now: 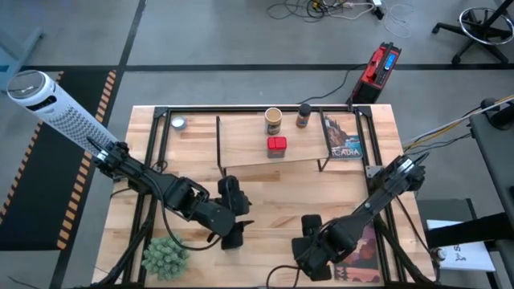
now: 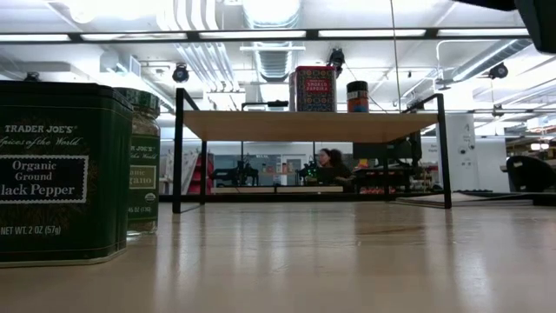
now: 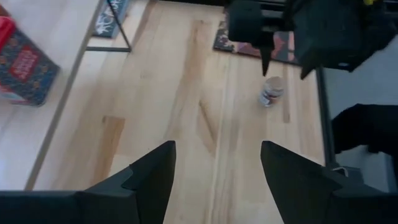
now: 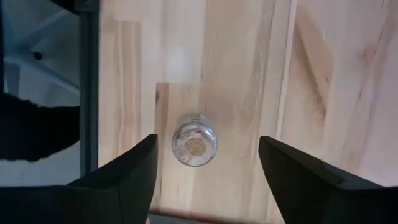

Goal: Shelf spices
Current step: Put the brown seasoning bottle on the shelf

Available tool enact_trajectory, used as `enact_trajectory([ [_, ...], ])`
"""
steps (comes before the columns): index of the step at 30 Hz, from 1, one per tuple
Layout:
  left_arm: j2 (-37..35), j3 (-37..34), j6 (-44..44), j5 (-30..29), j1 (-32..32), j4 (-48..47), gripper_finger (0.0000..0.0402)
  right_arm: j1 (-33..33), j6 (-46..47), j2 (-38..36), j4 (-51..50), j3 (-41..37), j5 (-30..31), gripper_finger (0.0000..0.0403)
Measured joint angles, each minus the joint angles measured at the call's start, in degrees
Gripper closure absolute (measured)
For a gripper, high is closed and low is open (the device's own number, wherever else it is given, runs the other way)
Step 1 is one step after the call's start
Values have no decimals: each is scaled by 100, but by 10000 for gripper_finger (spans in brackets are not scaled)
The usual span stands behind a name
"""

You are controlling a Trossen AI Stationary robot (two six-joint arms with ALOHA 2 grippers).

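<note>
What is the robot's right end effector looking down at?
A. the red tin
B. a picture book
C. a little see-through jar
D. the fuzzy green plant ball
C. In the right wrist view the right end effector hangs open right over a small clear jar standing alone on the wooden table, with its fingers wide on either side and not touching it.
</note>
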Motion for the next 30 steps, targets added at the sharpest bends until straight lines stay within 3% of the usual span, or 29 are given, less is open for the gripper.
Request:
enact_trajectory([
  [9,0,-2,146,-176,7,-53,169,178,923,175,108,-1,155,112],
  [16,0,-99,144,-186,7,-70,173,354,892,536,175,1,356,102],
  [23,0,-276,-20,-191,7,-200,173,566,756,739,171,1,1046,92],
  [30,0,-334,-151,-193,7,-278,161,594,994,738,227,1,1051,92],
])
